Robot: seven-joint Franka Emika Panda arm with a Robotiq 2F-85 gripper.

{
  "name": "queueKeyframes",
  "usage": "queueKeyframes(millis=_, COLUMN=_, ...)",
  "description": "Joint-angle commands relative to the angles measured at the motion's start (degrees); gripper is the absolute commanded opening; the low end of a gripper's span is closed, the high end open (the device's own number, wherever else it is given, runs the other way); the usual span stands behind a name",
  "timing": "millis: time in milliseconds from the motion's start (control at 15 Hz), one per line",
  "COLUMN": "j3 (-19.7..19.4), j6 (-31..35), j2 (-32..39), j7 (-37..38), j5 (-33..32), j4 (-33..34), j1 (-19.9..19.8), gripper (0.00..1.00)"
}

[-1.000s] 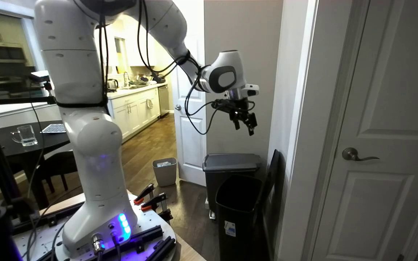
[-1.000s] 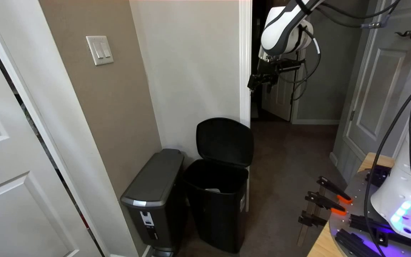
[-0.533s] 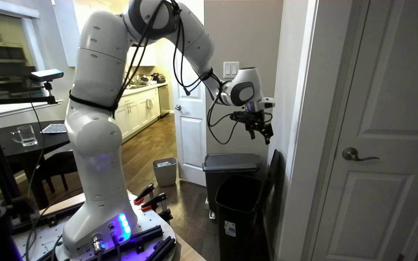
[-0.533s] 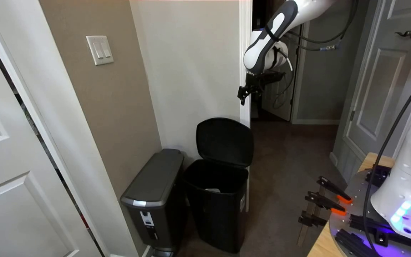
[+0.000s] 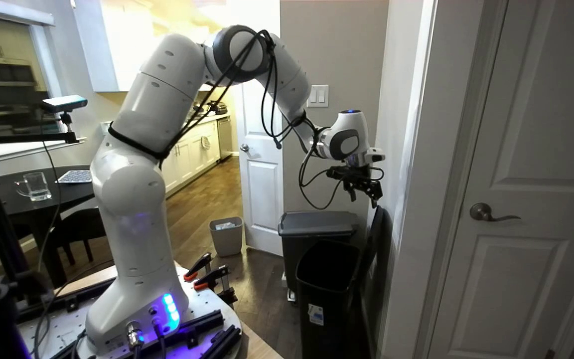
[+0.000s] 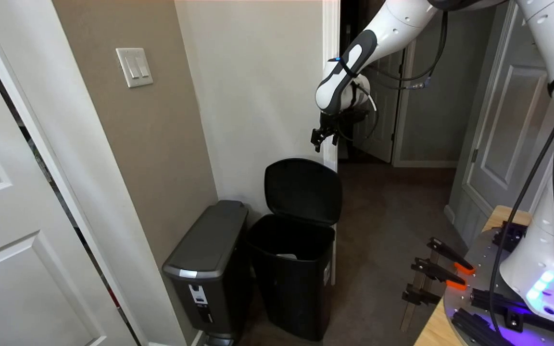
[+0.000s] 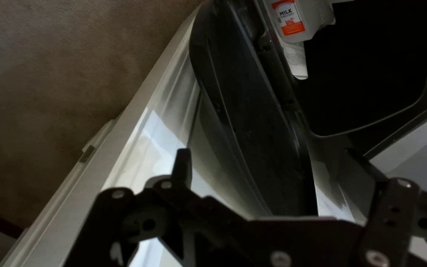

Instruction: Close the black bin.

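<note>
Gripper [image 7: 266, 151] — lower, nearer the raised lid [image 6: 303, 190] | jaws spread apart | black bin [image 6: 290, 294] — unmoved

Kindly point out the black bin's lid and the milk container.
Black bin's lid [image 6: 303, 191]: in an exterior view, on its inner face.
Milk container [image 7: 294, 19]: in the wrist view, on its label.

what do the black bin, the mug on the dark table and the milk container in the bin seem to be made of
Black bin: looks like plastic, satin to matte; its thin, rounded rim looks moulded.
Mug: probably clear, glossy glass, being see-through with bright highlights; clear plastic is possible.
Milk container: likely plastic, smooth and perhaps translucent; its walls look pale and cloudy.
</note>
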Motion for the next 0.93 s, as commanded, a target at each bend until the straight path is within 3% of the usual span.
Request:
queueKeyframes(millis=0, j3=-0.2, j6=-0.2, j2=0.0, j7=-0.1, j5=0.1, j4=0.1, j1=0.1, gripper=1.0)
queueKeyframes(millis=533, j3=-0.2, j6=-0.2, j2=-0.2, j7=-0.1, j5=0.1, j4=0.1, j1=0.1, gripper=1.0)
queueKeyframes(millis=867, j3=3.7, j6=-0.3, j2=4.0, j7=-3.8, j5=4.0, j4=5.7, j1=-3.1, gripper=1.0)
